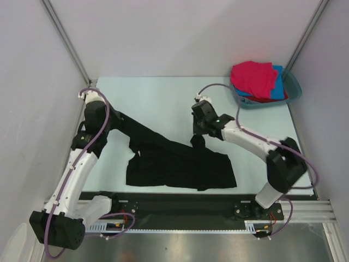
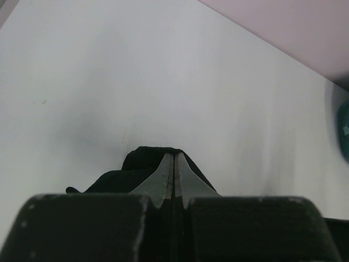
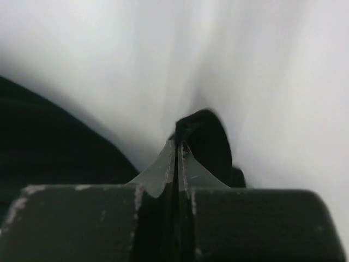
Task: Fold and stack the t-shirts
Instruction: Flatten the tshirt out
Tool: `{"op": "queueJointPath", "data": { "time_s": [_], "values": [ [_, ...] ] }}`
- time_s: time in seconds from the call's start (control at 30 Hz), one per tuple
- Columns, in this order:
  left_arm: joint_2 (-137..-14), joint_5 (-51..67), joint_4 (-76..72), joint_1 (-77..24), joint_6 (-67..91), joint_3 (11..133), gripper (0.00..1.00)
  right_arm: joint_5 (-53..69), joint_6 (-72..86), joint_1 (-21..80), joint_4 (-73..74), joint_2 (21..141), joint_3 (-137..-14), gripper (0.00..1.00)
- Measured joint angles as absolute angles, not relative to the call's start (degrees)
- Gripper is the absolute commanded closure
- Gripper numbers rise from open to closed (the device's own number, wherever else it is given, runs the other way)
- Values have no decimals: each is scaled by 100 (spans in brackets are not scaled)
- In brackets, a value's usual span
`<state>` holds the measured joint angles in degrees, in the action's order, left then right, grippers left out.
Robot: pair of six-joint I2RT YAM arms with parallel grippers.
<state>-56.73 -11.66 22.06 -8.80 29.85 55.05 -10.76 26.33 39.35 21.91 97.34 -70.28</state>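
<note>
Top view: the black t-shirt (image 1: 180,166) sprawls on the worktop (image 1: 158,98) from centre toward 6 o'clock. It is bunched, with one strip drawn up toward 10 o'clock. At that strip's end the left hand (image 2: 174,155) is pinched tight, dark cloth showing just beyond its tips. Just past centre toward 3 o'clock, the right hand (image 3: 179,143) is clamped on a small nub of the same shirt. The pink t-shirt (image 1: 253,76) and blue t-shirt (image 1: 280,82) sit crumpled in the teal basin (image 1: 294,90) at 2 o'clock.

We judge both holds shallow, fingertip bites only. If the hands pull apart to spread the shirt, the right nub could slip free. Either hand may also have caught two layers, so the shirt opens twisted. The near hem lies close to the black rail (image 1: 180,204) at 6 o'clock and may snag when dragged.
</note>
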Motion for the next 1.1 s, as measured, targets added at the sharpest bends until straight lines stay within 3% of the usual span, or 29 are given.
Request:
{"op": "queueJointPath", "data": {
  "time_s": [0.4,1.1],
  "values": [
    [-5262,-1160,2871,-880,2934,6119,100,-2818,2484,4018,3527,6160,-7363,100],
    [-3658,-1260,5299,-880,2720,8248,100,-4344,3691,4790,6351,4066,-7795,100]
  ]
}}
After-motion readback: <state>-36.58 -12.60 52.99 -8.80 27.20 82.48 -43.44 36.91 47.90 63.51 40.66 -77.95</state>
